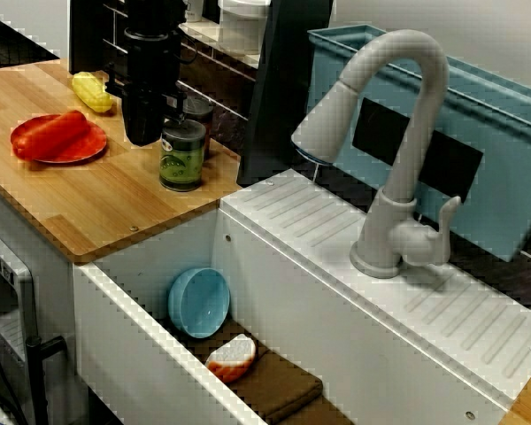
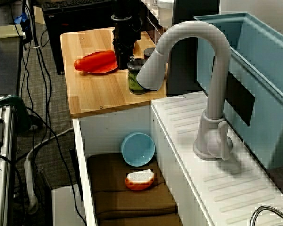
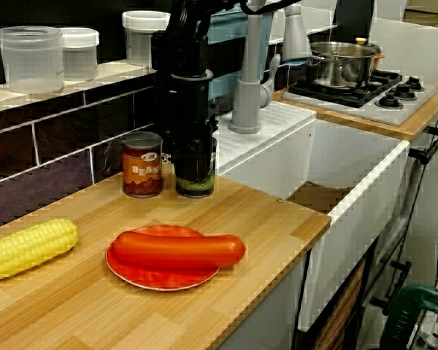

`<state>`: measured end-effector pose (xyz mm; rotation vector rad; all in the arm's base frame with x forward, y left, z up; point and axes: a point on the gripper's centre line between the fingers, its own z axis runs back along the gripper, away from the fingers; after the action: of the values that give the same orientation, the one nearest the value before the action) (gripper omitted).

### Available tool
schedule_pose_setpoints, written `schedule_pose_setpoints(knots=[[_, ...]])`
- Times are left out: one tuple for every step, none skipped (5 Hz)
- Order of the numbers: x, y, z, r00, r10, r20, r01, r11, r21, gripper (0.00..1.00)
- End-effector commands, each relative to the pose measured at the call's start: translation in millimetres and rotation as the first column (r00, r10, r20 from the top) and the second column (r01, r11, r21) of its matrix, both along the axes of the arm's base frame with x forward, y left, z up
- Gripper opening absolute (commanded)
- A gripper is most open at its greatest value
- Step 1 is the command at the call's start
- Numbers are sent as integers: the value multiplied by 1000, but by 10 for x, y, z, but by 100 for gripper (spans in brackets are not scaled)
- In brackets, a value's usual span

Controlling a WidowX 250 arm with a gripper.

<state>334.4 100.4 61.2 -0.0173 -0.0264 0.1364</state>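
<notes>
My black gripper (image 1: 146, 133) hangs low over the wooden counter (image 1: 97, 208), close beside a green-labelled can (image 1: 182, 158) that stands upright. In the view along the sink the gripper (image 2: 124, 51) sits just behind the can (image 2: 136, 77). In the counter-level view the gripper (image 3: 192, 157) covers most of the can (image 3: 197, 188), so the fingers' gap is hidden. A brown bean can (image 3: 142, 164) stands right next to it by the tiled wall. A red sausage (image 3: 179, 249) lies on a red plate (image 3: 160, 278) nearer the counter's front.
A yellow corn cob (image 3: 25, 248) lies left of the plate. The sink holds a blue bowl (image 1: 199, 301), an orange and white food piece (image 1: 232, 357) and a brown cloth (image 1: 279, 390). A grey faucet (image 1: 398, 133) and a blue bin (image 1: 504, 168) stand beyond the sink.
</notes>
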Motion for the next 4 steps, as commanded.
schedule_pose_setpoints(knots=[[-101,-119,215,998,0,62,2,999,-37,0],[-164,-268,161,998,-21,58,24,998,-51,0],[-186,-328,140,998,-30,50,33,998,-62,0],[-207,-345,140,998,-33,48,36,998,-59,0]])
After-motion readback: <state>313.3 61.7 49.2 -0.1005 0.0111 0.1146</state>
